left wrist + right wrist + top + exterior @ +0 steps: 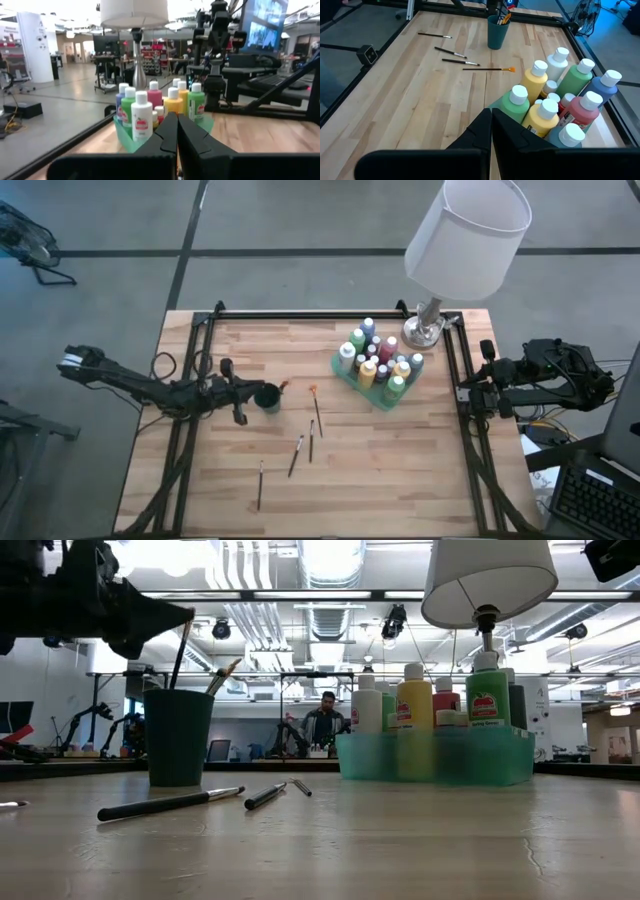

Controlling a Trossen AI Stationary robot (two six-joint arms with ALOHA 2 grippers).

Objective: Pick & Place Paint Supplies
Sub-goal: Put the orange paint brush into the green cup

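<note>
Several white-capped paint bottles [378, 360] stand in a translucent green tray [389, 397] at the table's far right. A dark green cup [267, 397] stands left of centre, with two brushes [180, 655] leaning in it. Several more brushes [311, 440] lie flat on the wood near the middle. My left gripper [252, 393] is shut beside and above the cup's left side, with a brush between its fingers [170, 131]. My right gripper [490, 120] is shut and waits at the table's right edge, near the tray.
A lamp [440, 280] with a white shade stands at the far right corner behind the tray. A black frame [330, 315] runs round the table's edges. Bare wood lies toward the near edge. A person [323, 725] sits far off in the room.
</note>
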